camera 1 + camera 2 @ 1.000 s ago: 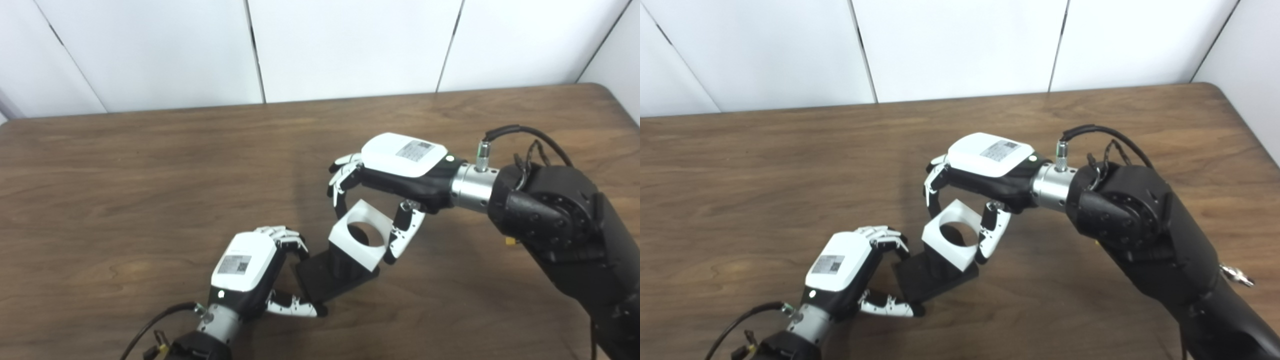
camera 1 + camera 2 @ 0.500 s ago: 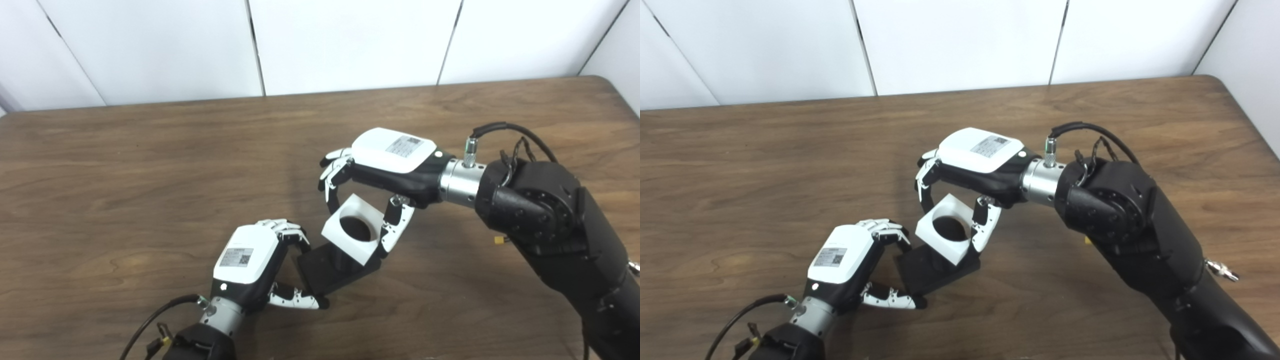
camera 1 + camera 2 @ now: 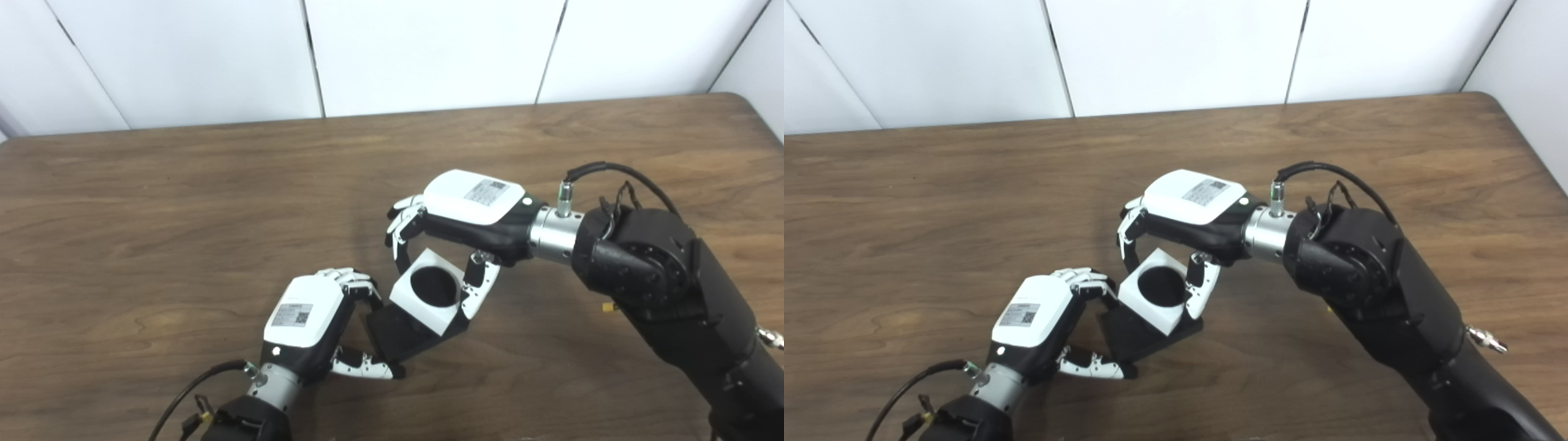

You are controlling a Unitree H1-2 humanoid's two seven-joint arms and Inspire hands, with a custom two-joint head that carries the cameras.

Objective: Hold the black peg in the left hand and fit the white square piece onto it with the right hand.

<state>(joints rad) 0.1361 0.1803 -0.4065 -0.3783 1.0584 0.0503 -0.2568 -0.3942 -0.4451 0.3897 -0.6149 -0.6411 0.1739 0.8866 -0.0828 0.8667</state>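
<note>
On the wooden table [image 3: 153, 202], my left hand [image 3: 306, 324] grips the black peg [image 3: 398, 334]; my right hand [image 3: 453, 226] pinches the white square piece [image 3: 425, 294] over it. Next, I judge: press straight down.

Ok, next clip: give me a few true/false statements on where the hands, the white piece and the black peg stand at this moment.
1. The right hand holds the white square piece between fingers and thumb. True.
2. The left hand is open and away from the black peg's base. False: its fingers and thumb grip the edge of the base.
3. The white piece's round hole sits over the peg, which shows dark inside it. True.
4. The white piece lies flat on the table, off to the side of the peg. False: it is over the black base, in the right hand.
5. The black base is square-cornered. True.
</note>
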